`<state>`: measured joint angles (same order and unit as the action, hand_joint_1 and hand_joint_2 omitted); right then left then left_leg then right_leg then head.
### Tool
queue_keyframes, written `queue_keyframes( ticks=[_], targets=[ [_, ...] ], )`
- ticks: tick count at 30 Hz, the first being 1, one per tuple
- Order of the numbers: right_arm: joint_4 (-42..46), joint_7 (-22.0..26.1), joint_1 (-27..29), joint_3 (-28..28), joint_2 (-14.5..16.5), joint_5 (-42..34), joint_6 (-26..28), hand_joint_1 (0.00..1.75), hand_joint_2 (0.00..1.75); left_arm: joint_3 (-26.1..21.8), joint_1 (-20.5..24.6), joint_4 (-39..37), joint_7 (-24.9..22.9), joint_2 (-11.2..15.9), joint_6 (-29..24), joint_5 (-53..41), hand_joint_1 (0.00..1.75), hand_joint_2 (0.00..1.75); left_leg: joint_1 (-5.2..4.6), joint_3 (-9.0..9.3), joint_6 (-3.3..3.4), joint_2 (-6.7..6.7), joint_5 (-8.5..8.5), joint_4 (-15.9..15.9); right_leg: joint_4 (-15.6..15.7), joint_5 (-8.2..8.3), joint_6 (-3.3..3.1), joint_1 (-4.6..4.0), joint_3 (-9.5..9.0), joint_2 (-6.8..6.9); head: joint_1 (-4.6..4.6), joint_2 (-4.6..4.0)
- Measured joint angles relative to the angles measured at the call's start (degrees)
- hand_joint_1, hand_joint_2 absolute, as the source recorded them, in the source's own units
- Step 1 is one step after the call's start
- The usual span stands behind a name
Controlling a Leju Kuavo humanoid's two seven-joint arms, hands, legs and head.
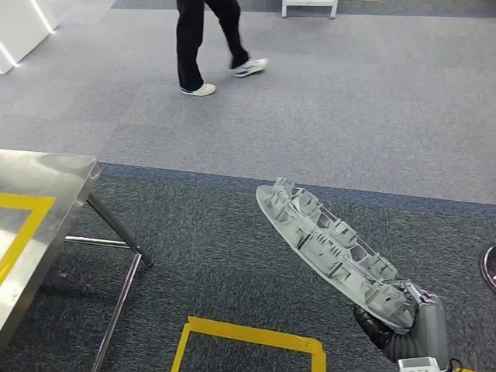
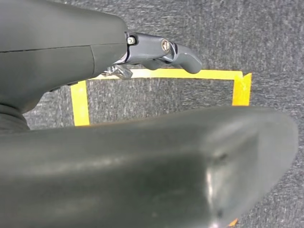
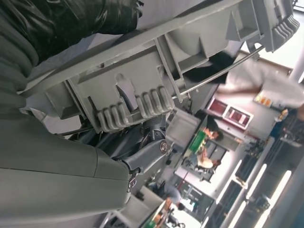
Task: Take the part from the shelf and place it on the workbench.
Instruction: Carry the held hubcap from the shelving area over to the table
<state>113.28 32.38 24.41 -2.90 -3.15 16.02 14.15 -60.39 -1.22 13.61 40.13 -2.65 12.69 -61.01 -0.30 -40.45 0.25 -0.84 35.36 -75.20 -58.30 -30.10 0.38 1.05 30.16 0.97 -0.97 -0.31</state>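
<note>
Right hand [image 1: 404, 329] grasps one end of the long grey ribbed part [image 1: 330, 248]; the part juts out slantwise over dark carpet, well apart from the steel workbench [image 1: 41, 225]; left hand [image 2: 161, 52] hangs above the yellow floor tape [image 2: 80, 102], fingers stretched out, holding nothing that I can see; a person's legs [image 1: 198, 46] cross the lighter carpet beyond.
</note>
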Motion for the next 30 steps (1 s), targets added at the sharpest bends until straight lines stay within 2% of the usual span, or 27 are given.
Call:
queue_keyframes(
  ticks=[1, 2, 3, 4, 5, 6, 7, 9, 10, 11, 12, 13, 14, 15, 16, 17, 18, 19, 20, 21, 22, 24, 26, 28, 30],
  targets=[
    [0.0, -0.03, 0.02, 0.01, 0.0, 0.03, 0.0, 1.75, 1.75, 0.0, -0.06, 0.01, 0.0, -0.04, 0.12, -0.02, 0.0, 0.0, 0.11, -0.45, -0.03, 0.06, -0.95, -0.07, 0.0, -0.3, 0.05, -0.01, -0.35, 0.54, -0.01, 0.01],
    [0.0, -0.04, 0.04, 0.02, 0.0, 0.05, -0.01, 1.75, 1.75, 0.0, -0.17, 0.01, 0.0, -0.07, 0.24, -0.03, 0.0, 0.0, 0.17, 0.19, 0.05, 0.2, -2.96, 2.04, 0.0, -0.64, 0.16, -0.01, -0.79, 1.03, -0.02, 0.0],
    [0.0, -0.03, 0.05, 0.02, 0.0, 0.08, -0.01, 1.75, 1.75, 0.0, -0.25, 0.01, 0.0, -0.08, 0.37, -0.03, 0.0, 0.0, 0.14, 1.72, 0.25, 0.69, -5.59, 5.85, 0.01, -1.02, 0.34, -0.02, -1.32, 1.48, -0.04, 0.0],
    [0.0, -0.03, 0.06, 0.03, 0.0, 0.1, -0.01, 1.75, 1.75, 0.0, -0.29, 0.01, -0.01, -0.07, 0.47, -0.03, 0.0, 0.0, -0.08, 3.44, 0.49, 1.5, -7.42, 9.49, 0.05, -1.42, 0.6, -0.08, -1.68, 1.94, -0.05, 0.0],
    [0.0, -0.03, 0.05, 0.05, 0.0, 0.1, 0.0, 1.75, 1.75, 0.0, -0.25, 0.01, 0.0, -0.07, 0.54, -0.03, 0.0, 0.0, -0.33, 4.95, 0.82, 2.27, -8.48, 12.67, 0.06, -1.82, 0.89, -0.18, -1.93, 2.33, -0.07, 0.0],
    [0.0, -0.03, 0.03, 0.08, 0.0, 0.11, 0.01, 1.75, 1.75, 0.01, -0.17, 0.01, -0.01, -0.03, 0.6, -0.03, 0.0, 0.0, -0.6, 5.87, 1.11, 2.89, -8.71, 14.55, 0.11, -2.13, 1.14, -0.27, -2.07, 2.8, -0.05, 0.01],
    [0.0, -0.02, -0.02, 0.1, 0.0, 0.13, 0.02, 1.75, 1.75, 0.01, -0.14, 0.01, -0.02, 0.02, 0.62, -0.03, 0.0, 0.0, -0.87, 6.21, 1.37, 3.02, -8.22, 15.12, 0.25, -2.33, 1.38, -0.34, -2.1, 3.25, 0.0, 0.01],
    [0.0, -0.01, -0.14, 0.11, 0.0, 0.18, 0.02, 1.75, 1.75, 0.01, -0.28, 0.01, -0.02, 0.12, 0.64, -0.03, 0.0, 0.0, -0.86, 6.45, 1.97, 2.3, -8.11, 15.94, 0.52, -2.67, 1.88, -0.28, -2.7, 3.82, 0.07, 0.01],
    [0.0, -0.01, -0.15, 0.09, -0.01, 0.22, 0.01, 1.75, 1.75, 0.0, -0.4, 0.01, -0.02, 0.14, 0.63, -0.03, 0.0, 0.0, -0.73, 6.69, 2.29, 1.88, -8.21, 16.36, 0.11, -3.12, 2.11, -0.2, -2.71, 3.19, 0.15, 0.0],
    [0.0, -0.02, -0.12, 0.07, -0.01, 0.23, -0.01, 1.75, 1.75, 0.0, -0.45, 0.01, -0.02, 0.14, 0.6, -0.04, 0.0, 0.0, -0.56, 6.95, 2.61, 1.48, -8.33, 16.77, -1.44, -4.04, 2.28, -0.17, -2.11, 2.15, 0.26, 0.0],
    [0.0, -0.02, -0.1, 0.03, -0.01, 0.24, -0.01, 1.75, 1.75, 0.0, -0.42, 0.01, -0.02, 0.14, 0.55, -0.05, 0.0, 0.0, -0.39, 7.18, 2.89, 1.11, -8.39, 17.04, -4.19, -5.37, 2.38, -0.11, -0.57, 0.9, 0.43, 0.0],
    [-0.01, -0.03, -0.09, -0.01, -0.01, 0.25, -0.01, 1.75, 1.75, 0.0, -0.34, 0.01, -0.02, 0.14, 0.5, -0.07, 0.0, 0.0, -0.39, 7.28, 3.11, 0.7, -8.32, 17.09, -8.06, -6.88, 2.46, -0.12, 1.56, -0.13, 0.63, -0.01],
    [-0.01, -0.03, -0.08, -0.03, -0.01, 0.24, -0.01, 1.75, 1.75, 0.0, -0.24, 0.01, -0.02, 0.14, 0.45, -0.11, 0.0, 0.0, -0.39, 7.34, 3.27, 0.24, -8.21, 17.08, -12.2, -8.17, 2.54, -0.14, 4.08, -0.6, 0.76, -0.01],
    [-0.02, -0.04, -0.07, -0.05, -0.01, 0.25, -0.02, 1.75, 1.75, 0.0, -0.19, 0.01, -0.02, 0.15, 0.43, -0.16, 0.0, 0.0, -0.41, 7.45, 3.36, -0.27, -8.08, 17.05, -15.26, -8.62, 2.62, -0.14, 6.24, -0.78, 0.87, -0.01],
    [-0.03, -0.05, -0.03, -0.06, -0.02, 0.25, -0.02, 1.75, 1.75, 0.0, -0.16, 0.01, -0.02, 0.15, 0.42, -0.21, 0.0, 0.0, -0.42, 7.63, 3.36, -0.84, -7.93, 17.02, -16.47, -7.92, 2.67, -0.14, 7.61, -0.86, 0.92, -0.01],
    [-0.03, -0.06, 0.02, -0.06, -0.02, 0.25, -0.03, 1.75, 1.75, -0.01, -0.15, 0.01, -0.02, 0.14, 0.4, -0.27, 0.0, 0.0, -0.4, 7.89, 3.29, -1.47, -7.74, 16.96, -15.28, -5.99, 2.68, -0.12, 7.8, -0.94, 0.94, -0.01],
    [-0.03, -0.06, 0.04, -0.07, -0.02, 0.26, -0.05, 1.75, 1.75, -0.01, -0.15, 0.01, -0.02, 0.11, 0.39, -0.31, 0.0, 0.0, -0.37, 8.21, 3.13, -2.12, -7.48, 16.87, -11.92, -3.19, 2.64, -0.06, 6.87, -1.27, 0.97, -0.01],
    [-0.04, -0.05, 0.03, -0.08, -0.02, 0.26, -0.06, 1.75, 1.75, -0.02, -0.16, 0.01, -0.02, 0.09, 0.37, -0.35, 0.0, 0.0, -0.33, 8.46, 2.91, -2.72, -7.21, 16.75, -8.14, -0.86, 2.57, 0.05, 5.49, -2.15, 0.98, -0.01],
    [-0.04, -0.04, 0.04, -0.09, -0.02, 0.26, -0.08, 1.75, 1.75, -0.05, -0.09, 0.01, -0.02, 0.08, 0.36, -0.39, 0.0, 0.0, -0.36, 8.53, 2.63, -3.32, -6.93, 16.47, -4.54, 0.66, 2.47, 0.19, 4.04, -3.11, 1.02, -0.01],
    [-0.04, -0.05, 0.01, -0.11, -0.02, 0.25, -0.09, 1.75, 1.75, -0.1, -0.03, 0.01, -0.02, 0.08, 0.36, -0.42, 0.0, 0.0, -0.33, 8.41, 2.31, -3.84, -6.8, 16.28, -2.26, 1.31, 2.28, 0.24, 2.99, -3.91, 1.01, -0.01],
    [-0.04, -0.06, -0.01, -0.11, -0.02, 0.26, -0.1, 1.75, 1.75, -0.18, -0.01, 0.01, -0.02, 0.1, 0.35, -0.45, 0.0, 0.0, -0.29, 8.16, 2.0, -4.29, -6.81, 16.17, -1.38, 1.11, 2.05, 0.21, 2.5, -4.36, 1.03, -0.01],
    [-0.02, -0.09, 0.0, -0.09, -0.03, 0.27, -0.12, 1.75, 1.75, -0.38, -0.11, 0.0, -0.03, 0.13, 0.41, -0.54, 0.0, 0.0, -0.1, 7.76, 1.4, -5.02, -6.94, 16.14, -0.86, 1.13, 1.51, 0.11, 2.16, -3.7, 1.03, 0.0],
    [-0.02, -0.12, 0.06, -0.01, -0.04, 0.29, -0.12, 1.75, 1.75, -0.51, -0.26, -0.01, -0.02, 0.05, 0.6, -0.6, 0.0, 0.0, -0.1, 7.04, 0.82, -3.47, -5.9, 14.58, -0.38, 1.24, 0.89, 0.19, 1.79, -2.65, 0.86, 0.0],
    [-0.01, -0.13, 0.08, 0.07, -0.04, 0.29, -0.13, 1.75, 1.75, -0.64, -0.16, -0.01, -0.01, -0.02, 0.67, -0.6, 0.0, 0.0, -0.04, 4.25, 0.22, -0.88, -2.9, 8.73, -0.12, 1.15, 0.37, 0.18, 1.43, -1.38, 0.45, 0.0],
    [-0.01, -0.13, 0.1, 0.13, -0.04, 0.3, -0.14, 1.75, 1.75, -0.81, 0.0, -0.01, -0.02, -0.04, 0.62, -0.62, 0.0, 0.0, 0.23, 0.57, -0.19, -0.07, -0.24, 1.56, -0.11, 0.94, 0.17, 0.09, 1.31, -0.07, 0.22, 0.01]
  ],
)
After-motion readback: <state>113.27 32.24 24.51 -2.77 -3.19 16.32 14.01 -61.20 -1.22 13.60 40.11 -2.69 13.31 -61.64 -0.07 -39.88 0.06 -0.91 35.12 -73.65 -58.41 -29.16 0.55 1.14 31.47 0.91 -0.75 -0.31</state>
